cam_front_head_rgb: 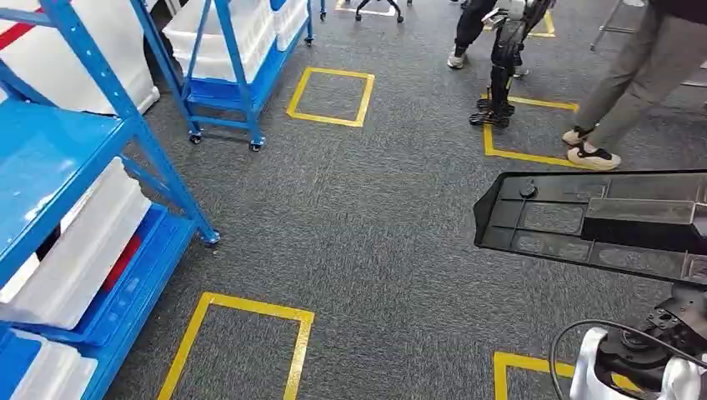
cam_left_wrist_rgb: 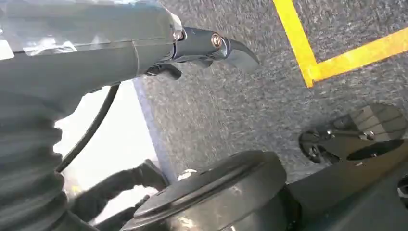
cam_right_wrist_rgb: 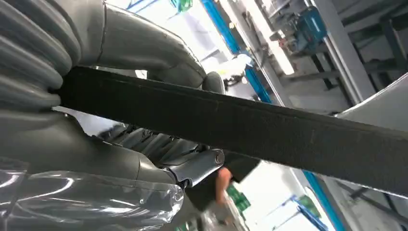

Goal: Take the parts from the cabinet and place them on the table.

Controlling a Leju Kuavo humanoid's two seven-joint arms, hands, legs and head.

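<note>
A flat black moulded part with shallow compartments hangs level over the grey carpet at the right of the head view. My right hand grips its edge: in the right wrist view the part crosses the picture edge-on, with the thick thumb on one face and the fingers on the other. My right wrist comes in under the part at the lower right. The blue cabinet stands at the left with white bins on its lower shelves. My left hand hangs over the carpet and holds nothing.
A second blue wheeled rack with white bins stands at the back left. Yellow tape squares mark the carpet. A person's legs and another robot's dark legs are at the back right.
</note>
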